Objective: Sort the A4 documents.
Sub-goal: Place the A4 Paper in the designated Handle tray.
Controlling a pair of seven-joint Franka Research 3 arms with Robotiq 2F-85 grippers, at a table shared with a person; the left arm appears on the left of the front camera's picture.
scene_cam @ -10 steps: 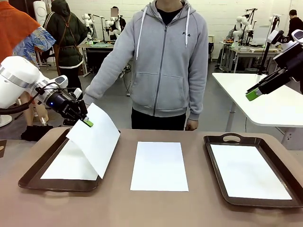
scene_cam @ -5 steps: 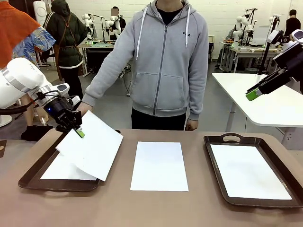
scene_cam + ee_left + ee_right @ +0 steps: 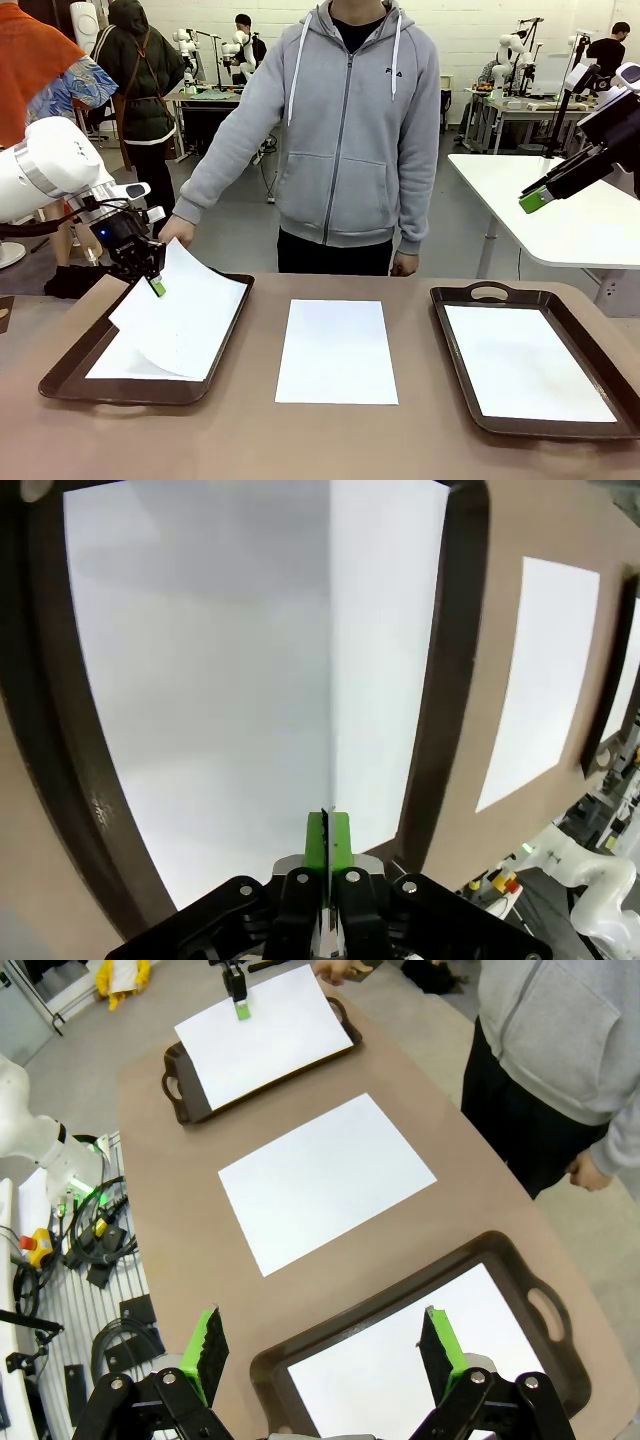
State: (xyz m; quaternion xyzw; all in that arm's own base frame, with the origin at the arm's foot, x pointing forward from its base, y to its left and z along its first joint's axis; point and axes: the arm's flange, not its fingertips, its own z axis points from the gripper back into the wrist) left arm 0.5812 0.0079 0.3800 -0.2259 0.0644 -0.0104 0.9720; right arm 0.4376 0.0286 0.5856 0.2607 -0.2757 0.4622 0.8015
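— Where did the sorting stand at that point?

— Partway, I'd judge. The right tray [image 3: 456,362] already had one A4 sheet lying flat inside it, the right-tray sheet [image 3: 525,362]. The left tray [image 3: 65,375] had a bottom sheet [image 3: 125,362] flat on its floor too.

— And the left gripper?

— The left gripper [image 3: 157,287] was clamped tight on one edge of another A4 page. That held sheet [image 3: 190,320] hung tilted, low over the left tray. Its free end lay on the bottom sheet or just above it; I couldn't tell which.

— So that one wasn't finished.

— No. It looked as if it only needed laying flat and letting go.

— The right gripper?

— The right gripper [image 3: 534,201] hung high over the table's right side, jaws spread wide, gripping nothing.

— Anything unsorted?

— One. The middle sheet [image 3: 337,350] lay flat on the bare table [image 3: 300,440], between the two trays and touching neither. That seemed to be the work remaining.

— Was the person involved?

— The person's hand [image 3: 177,231] sat just behind the far end of the left tray. Whether it touched any paper, I couldn't say.
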